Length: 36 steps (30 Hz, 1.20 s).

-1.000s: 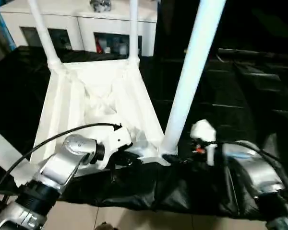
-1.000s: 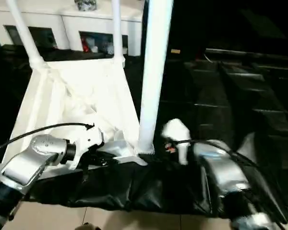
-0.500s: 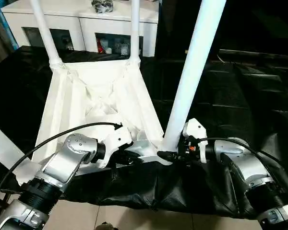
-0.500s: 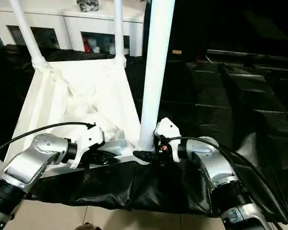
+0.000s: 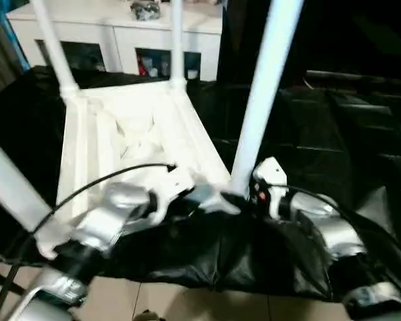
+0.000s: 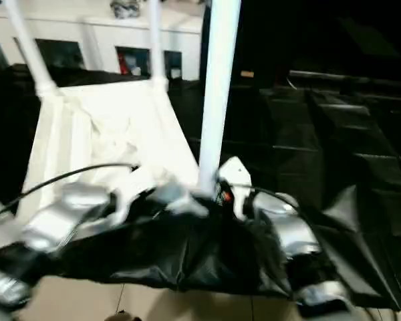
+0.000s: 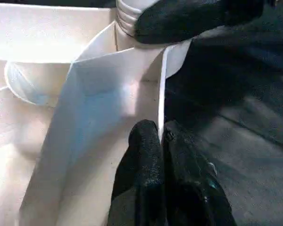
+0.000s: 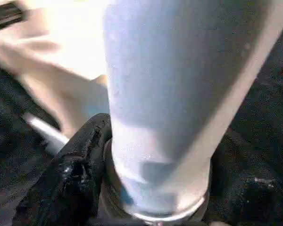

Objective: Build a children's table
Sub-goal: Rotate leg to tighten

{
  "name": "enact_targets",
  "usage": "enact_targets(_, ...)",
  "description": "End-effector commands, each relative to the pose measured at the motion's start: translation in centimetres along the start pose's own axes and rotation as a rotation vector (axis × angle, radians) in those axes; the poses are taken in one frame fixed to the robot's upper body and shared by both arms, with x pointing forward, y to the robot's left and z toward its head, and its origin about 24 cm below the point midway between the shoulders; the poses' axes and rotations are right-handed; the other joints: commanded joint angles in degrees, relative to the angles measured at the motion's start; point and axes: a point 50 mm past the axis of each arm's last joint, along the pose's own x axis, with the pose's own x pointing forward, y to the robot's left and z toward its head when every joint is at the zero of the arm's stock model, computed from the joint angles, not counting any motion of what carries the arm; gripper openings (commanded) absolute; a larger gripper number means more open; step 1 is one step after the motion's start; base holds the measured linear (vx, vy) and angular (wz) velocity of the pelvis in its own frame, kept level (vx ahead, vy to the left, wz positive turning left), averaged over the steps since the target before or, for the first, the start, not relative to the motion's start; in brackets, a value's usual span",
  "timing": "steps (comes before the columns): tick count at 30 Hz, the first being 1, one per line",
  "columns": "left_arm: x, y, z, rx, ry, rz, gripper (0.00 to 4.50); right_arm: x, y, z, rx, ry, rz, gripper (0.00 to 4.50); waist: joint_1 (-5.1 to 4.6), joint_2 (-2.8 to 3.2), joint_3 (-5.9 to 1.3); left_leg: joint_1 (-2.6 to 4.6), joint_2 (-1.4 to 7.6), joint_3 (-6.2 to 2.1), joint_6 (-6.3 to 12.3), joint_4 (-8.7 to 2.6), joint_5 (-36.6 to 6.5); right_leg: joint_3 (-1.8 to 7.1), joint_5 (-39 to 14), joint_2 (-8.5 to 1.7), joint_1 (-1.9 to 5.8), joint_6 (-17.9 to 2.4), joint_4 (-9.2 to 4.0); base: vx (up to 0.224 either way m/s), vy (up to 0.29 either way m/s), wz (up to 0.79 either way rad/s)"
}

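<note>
The children's table lies upside down on black cloth, its white ribbed tabletop [image 5: 134,134] facing up. Two legs [image 5: 177,40] stand in the far corner sockets. A third leg [image 5: 10,194] rises at the near left. The near right leg [image 5: 260,100] stands in its corner socket. My right gripper [image 5: 244,194] is shut around this leg's base, and one black finger [image 8: 80,160] presses against the leg [image 8: 170,94]. My left gripper [image 7: 161,129] is shut on the tabletop's thin near rim [image 7: 162,84], just left of that corner.
A white cabinet [image 5: 120,33] with glass-fronted compartments stands behind the table. Black cloth [image 5: 334,120] covers the surface to the right and hangs over the near edge. Tiled floor [image 5: 187,304] shows below. A black cable [image 5: 87,190] arcs over my left forearm.
My right gripper has come in from the right and closed around the base of the near right leg. The left gripper keeps its pinch on the rim. The camera has shifted.
</note>
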Motion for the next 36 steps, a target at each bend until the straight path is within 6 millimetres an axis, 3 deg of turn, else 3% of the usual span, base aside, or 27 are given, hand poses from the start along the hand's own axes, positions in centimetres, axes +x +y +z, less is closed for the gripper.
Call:
enact_targets(1, 1.7, -0.4, 0.5, -0.041, -0.022, 0.059, 0.0, 1.7, 2.2, -1.2, 0.001, 0.061, 0.017, 2.72, -0.33, -0.51, -2.36, 1.13, 1.3, -0.96, -2.15, -4.57, -21.4, 2.1, -28.7, -3.29, 0.68, -6.5, -6.23, 0.0, 0.0, 0.0)
enact_targets(3, 3.4, -1.0, 1.4, -0.062, -0.035, 0.077, 0.0, 3.6, 3.3, -0.8, 0.023, 0.061, -0.075, 2.72, -0.67, -0.17, -2.39, 1.07, 1.16, -1.24, -2.76, -4.77, -22.4, 1.94, -30.5, -3.37, 0.66, -5.7, -6.42, 0.0, 0.0, 0.0)
enact_targets(4, 3.9, -1.3, 1.6, -0.054, -0.03, 0.072, 0.0, 4.3, 3.8, -0.5, -0.019, 0.062, -0.074, 2.72, -0.93, -0.32, -2.3, 1.03, 1.04, -1.25, -2.83, -4.81, -22.8, 1.86, -31.3, -3.27, 0.6, -5.3, -6.62, 0.0, 0.0, 0.0)
enact_targets(7, 4.7, -1.7, 1.8, -0.021, -0.017, 0.064, 0.0, 5.3, 4.4, 0.5, -0.08, 0.034, -0.087, 2.72, -0.82, -0.2, -2.36, 1.53, 0.95, -1.44, -2.35, -4.65, -24.7, 1.96, -32.8, -3.52, 0.12, -4.4, -7.17, 0.0, 0.0, 0.0)
enact_targets(8, 4.7, -1.7, 1.8, -0.017, -0.02, 0.059, 0.0, 5.2, 4.1, 1.0, -0.045, -0.007, -0.102, 2.72, -0.95, -0.26, -2.38, 1.56, 0.82, -1.56, -1.92, -4.69, -25.5, 1.85, -33.4, -3.49, 0.14, -4.2, -7.36, 0.0, 0.0, 0.0)
enact_targets(9, 4.5, -1.6, 1.8, -0.008, -0.025, 0.047, 0.0, 4.9, 3.6, 1.4, -0.028, -0.041, -0.102, 3.28, -0.92, -0.19, -2.46, 1.36, 0.94, -1.69, -1.63, -4.84, -25.7, 1.85, -32.6, -3.49, 0.35, -4.1, -7.24, 0.0, 0.0, 0.0)
enact_targets(10, 4.5, -1.6, 1.8, -0.008, -0.025, 0.047, 0.0, 4.9, 3.6, 1.4, -0.028, -0.041, -0.102, 3.28, -0.94, -0.3, -2.44, 1.26, 0.95, -1.66, -1.45, -4.92, -25.5, 1.86, -32.1, -3.43, 0.4, -4.1, -7.26, 0.0, 0.0, 0.0)
enact_targets(12, 3.7, -1.3, 1.6, 0.015, -0.048, 0.016, 0.0, 3.8, 2.9, 1.6, 0.007, -0.088, -0.042, 3.52, -0.6, -0.37, -3.0, 0.87, 1.16, -1.51, -0.48, -5.08, -22.0, 2.11, -26.5, -3.48, 0.97, -5.1, -6.69, 0.0, 0.0, 0.0)
enact_targets(14, 3.3, -1.2, 1.5, 0.017, -0.057, 0.008, 0.0, 3.4, 2.7, 1.6, 0.001, -0.094, -0.016, 3.64, -0.37, -0.36, -3.09, 0.53, 1.33, -1.17, 0.4, -5.03, -18.5, 2.26, -20.1, -3.3, 1.14, -6.9, -6.12, 0.0, 0.0, 0.0)
enact_targets(16, 2.5, -0.9, 1.3, 0.024, -0.081, -0.022, 0.0, 2.4, 2.1, 1.3, -0.038, -0.091, 0.049, 3.87, -0.26, -0.69, -3.03, 0.35, 1.34, -0.97, 1.22, -4.89, -17.4, 2.2, -19.0, -3.28, 1.31, -8.1, -5.88, 0.0, 0.0, 0.0)
enact_targets(19, 1.4, -0.7, 1.0, 0.021, -0.113, -0.066, 0.0, 1.1, 1.6, 0.9, -0.087, -0.068, 0.141, 4.15, -0.02, -0.73, -3.16, 0.11, 1.44, -0.87, 1.56, -4.72, -15.3, 2.21, -17.3, -3.32, 1.55, -8.7, -5.58, 0.0, 0.0, 0.0)
enact_targets(21, 0.7, -0.7, 0.9, 0.044, -0.142, -0.119, 0.0, 0.4, 1.3, 0.7, -0.11, -0.052, 0.197, 4.15, 0.1, -1.01, -3.21, -0.05, 1.4, -0.78, 2.22, -4.57, -13.8, 2.19, -15.5, -3.3, 1.73, -9.4, -5.25, 0.0, 0.0, 0.0)
enact_targets(23, 0.0, -0.8, 0.5, 0.04, -0.14, -0.167, 0.0, -0.3, 1.1, 0.5, -0.122, -0.032, 0.26, 4.15, 0.22, -0.74, -3.39, 0.12, 1.55, -0.73, 2.58, -4.41, -11.7, 2.17, -12.2, -3.2, 1.72, -10.4, -4.83, 0.0, 0.0, 0.0)
enact_targets(27, -1.0, -0.7, -0.4, 0.057, -0.1, -0.229, 0.0, -1.7, 0.9, 0.3, -0.156, 0.014, 0.406, 4.15, 0.36, -0.94, -3.3, 0.19, 1.69, -0.58, 3.43, -4.29, -10.7, 2.08, -8.5, -2.97, 1.77, -12.3, -4.33, 0.0, 0.0, 0.0)
enact_targets(34, -2.3, -0.4, -1.7, 0.111, -0.009, -0.301, 0.0, -2.5, 0.1, 0.5, -0.198, 0.071, 0.514, 3.78, 0.33, -0.98, -3.18, 0.4, 1.8, -0.5, 2.33, -4.5, -13.3, 2.17, -9.9, -3.05, 1.71, -12.5, -4.33, 0.0, 0.0, 0.0)
enact_targets(36, -2.6, -0.3, -1.8, 0.121, 0.01, -0.313, 0.0, -2.5, 0.1, 0.7, -0.2, 0.076, 0.537, 3.47, 0.41, -1.07, -3.18, 0.4, 1.83, -0.41, 2.18, -4.41, -13.2, 2.22, -9.7, -3.17, 1.73, -12.7, -4.29, 0.0, 0.0, 0.0)
